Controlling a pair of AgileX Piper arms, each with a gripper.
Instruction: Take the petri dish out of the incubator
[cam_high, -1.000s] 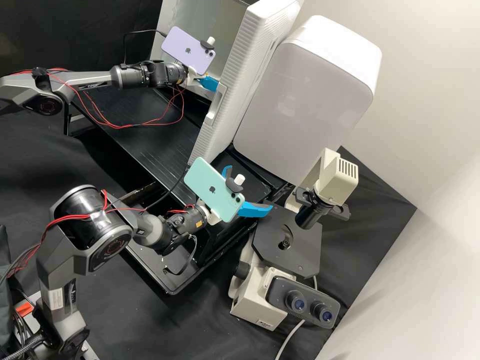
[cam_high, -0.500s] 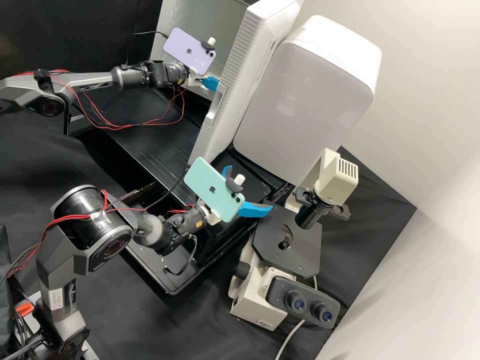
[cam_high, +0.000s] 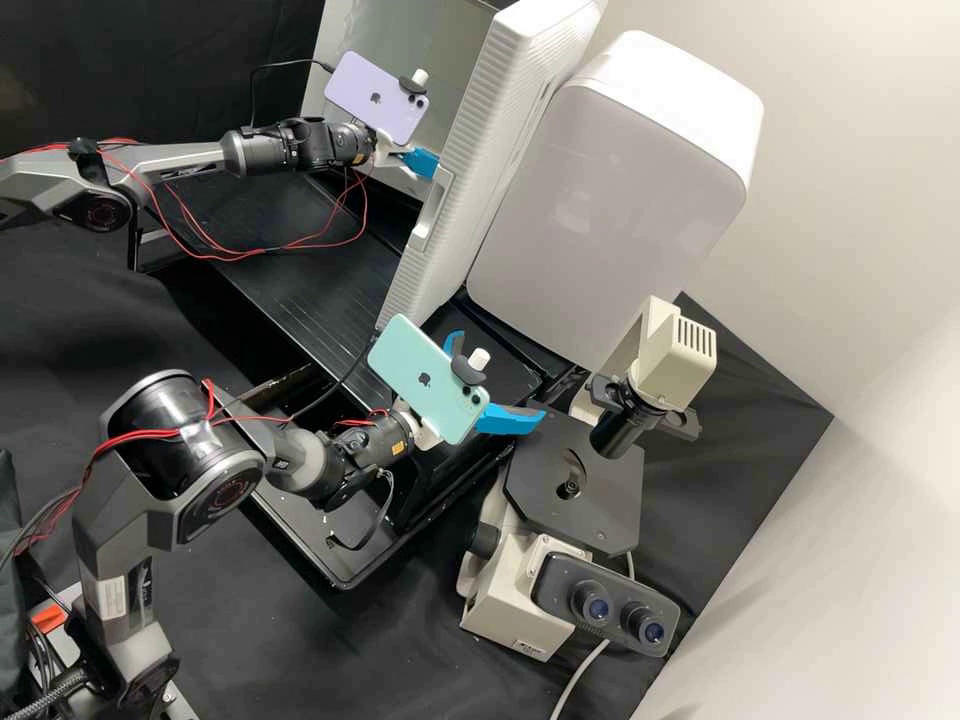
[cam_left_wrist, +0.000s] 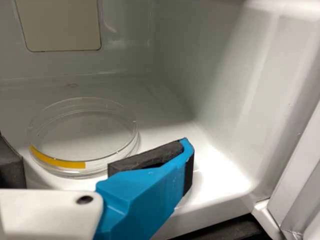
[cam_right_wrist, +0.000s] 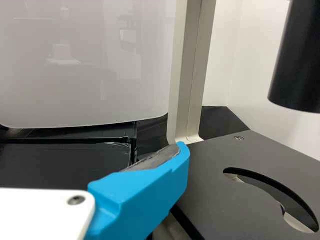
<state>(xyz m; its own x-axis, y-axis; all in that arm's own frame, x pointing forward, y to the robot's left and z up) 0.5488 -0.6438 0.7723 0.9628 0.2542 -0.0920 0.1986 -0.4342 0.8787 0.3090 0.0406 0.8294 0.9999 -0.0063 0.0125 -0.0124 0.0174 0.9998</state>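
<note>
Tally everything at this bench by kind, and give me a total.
Petri dish: 1
Incubator: 1
Microscope: 1
Left gripper, right gripper: 2
Purple phone, teal phone: 2
Total: 7

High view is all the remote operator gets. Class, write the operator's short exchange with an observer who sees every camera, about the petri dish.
Operator: Is the petri dish really inside the incubator?
Observer: Yes. It lies flat on the chamber floor, with a yellow strip on its rim.
Operator: Has the left end effector gripped it?
Observer: No. Its pads stand open on either side of the dish, not clamped on it.
</note>
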